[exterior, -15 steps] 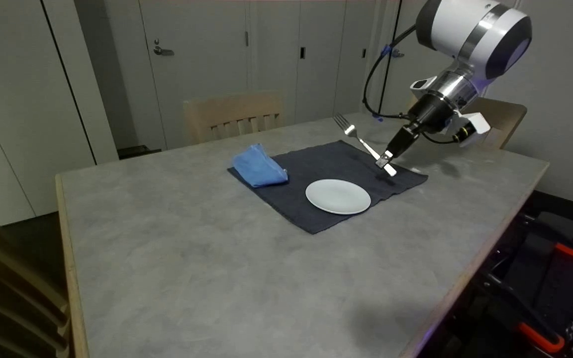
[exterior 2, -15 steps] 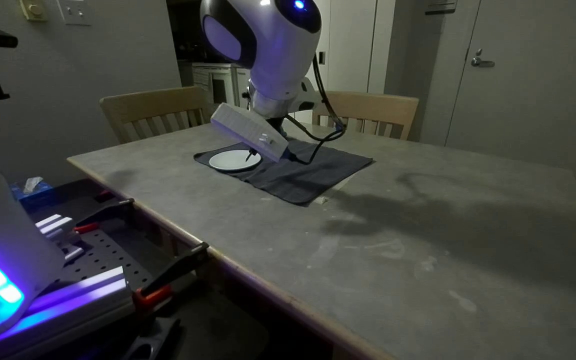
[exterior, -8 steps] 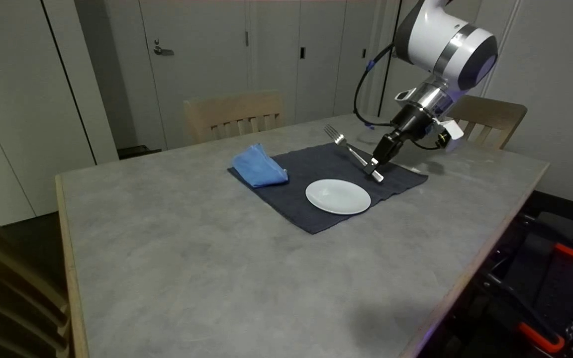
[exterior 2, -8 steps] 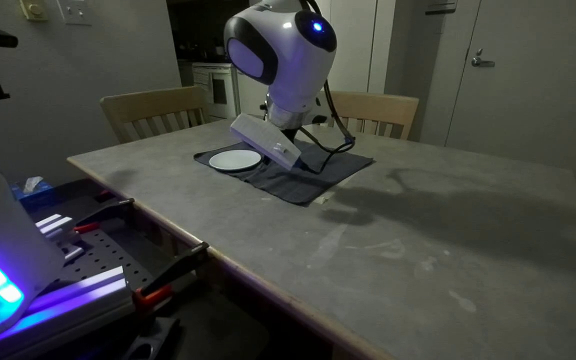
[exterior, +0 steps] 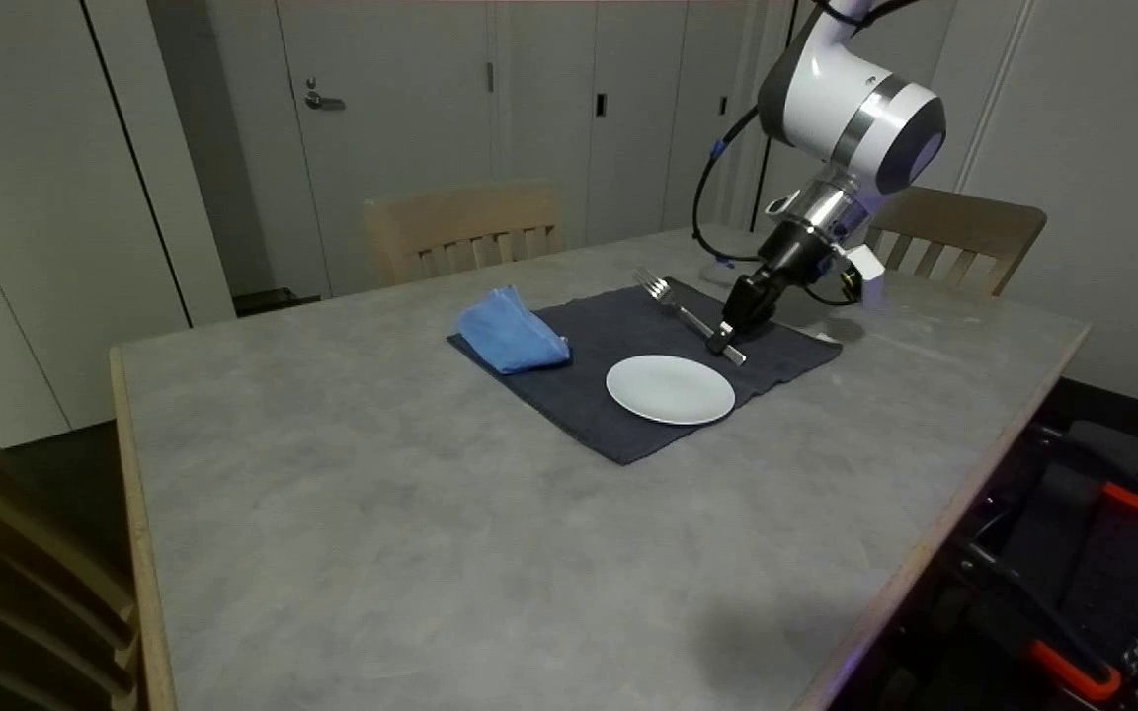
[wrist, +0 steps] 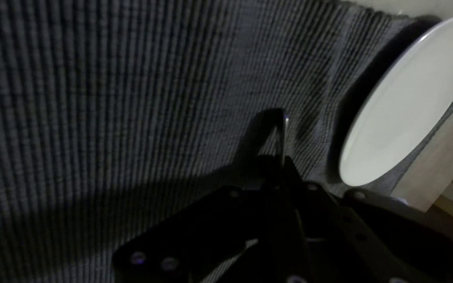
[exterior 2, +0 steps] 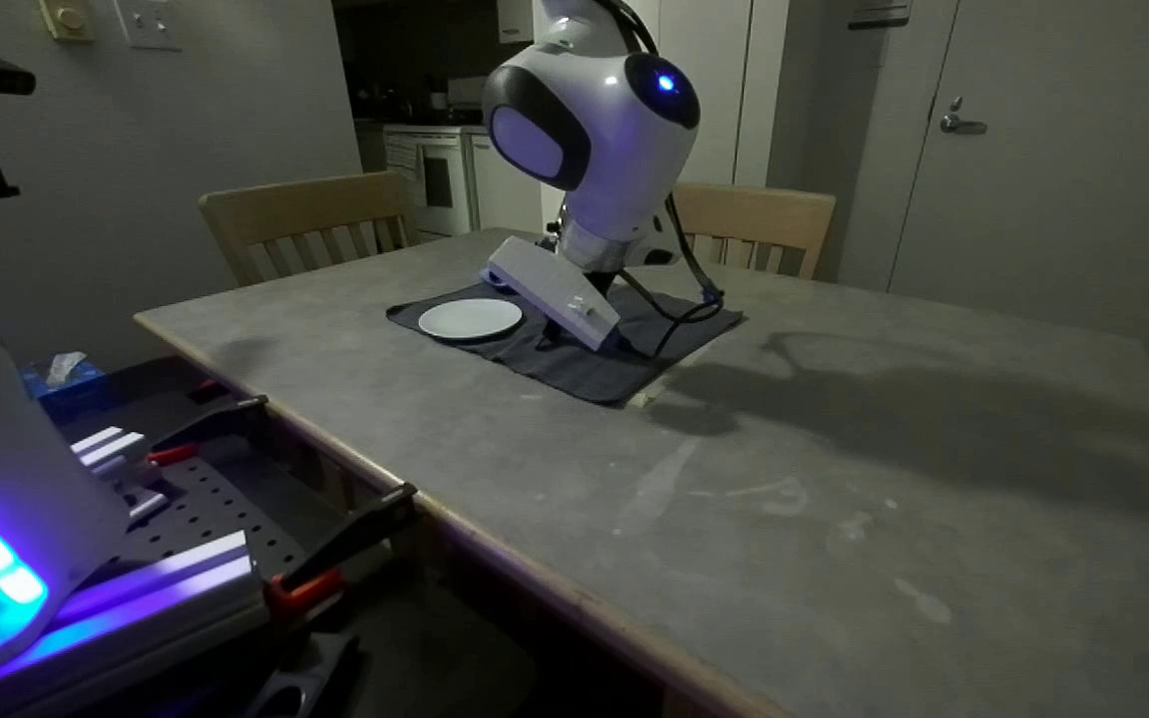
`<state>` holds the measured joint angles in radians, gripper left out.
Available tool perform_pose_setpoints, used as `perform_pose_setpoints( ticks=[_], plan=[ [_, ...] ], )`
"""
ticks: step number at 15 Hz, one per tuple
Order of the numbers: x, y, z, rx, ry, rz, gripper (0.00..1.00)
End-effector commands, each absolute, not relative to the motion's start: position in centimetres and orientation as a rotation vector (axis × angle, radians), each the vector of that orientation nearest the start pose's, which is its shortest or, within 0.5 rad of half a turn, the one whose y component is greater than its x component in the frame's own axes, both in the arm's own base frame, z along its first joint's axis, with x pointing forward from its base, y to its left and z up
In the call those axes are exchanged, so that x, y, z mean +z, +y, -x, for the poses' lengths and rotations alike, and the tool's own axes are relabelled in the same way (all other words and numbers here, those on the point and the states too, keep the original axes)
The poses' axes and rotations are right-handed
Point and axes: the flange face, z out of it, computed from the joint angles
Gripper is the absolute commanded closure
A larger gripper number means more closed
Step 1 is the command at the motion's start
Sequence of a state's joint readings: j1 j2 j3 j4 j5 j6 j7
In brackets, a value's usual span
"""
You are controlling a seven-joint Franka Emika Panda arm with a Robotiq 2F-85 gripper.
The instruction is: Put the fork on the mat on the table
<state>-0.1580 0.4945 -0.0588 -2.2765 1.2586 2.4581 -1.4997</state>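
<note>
The silvery fork (exterior: 692, 318) is held by its handle in my gripper (exterior: 720, 341), low over the dark grey mat (exterior: 609, 336). Its tines point toward the mat's far edge in that exterior view. In the wrist view the handle end of the fork (wrist: 284, 133) sticks out from the shut fingertips (wrist: 277, 162), with its shadow meeting it on the mat (wrist: 112, 78). The handle end seems at or very near the cloth; I cannot tell if the tines touch. The mat (exterior 2: 574, 374) lies on the light grey table (exterior: 381, 513). The fork is hidden behind the wrist in an exterior view.
A round white plate (exterior: 671, 390) sits on the mat's near part, close to the gripper; it also shows in the wrist view (wrist: 407, 102). A blue folded cloth (exterior: 512, 334) lies at the mat's left corner. Wooden chairs (exterior: 470, 222) stand around the table.
My gripper has moved down and to the left in an exterior view, with the fork still in it. The fork is now lower over the mat. The mat has shifted slightly left.
</note>
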Motion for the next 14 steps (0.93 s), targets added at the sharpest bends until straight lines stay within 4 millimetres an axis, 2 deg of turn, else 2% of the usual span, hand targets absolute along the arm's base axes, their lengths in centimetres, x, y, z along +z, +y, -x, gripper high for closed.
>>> perform_pose_setpoints(
  ticks=[1, 7, 14],
  plan=[
    [10.13, -11.37, -48.80, -0.333, -0.193, 2.529, 0.99],
    [9.93, -11.61, -49.01, -0.285, -0.200, 2.519, 0.99],
    [10.27, -11.33, -49.10, -0.172, -0.296, 2.492, 0.99]
  ],
)
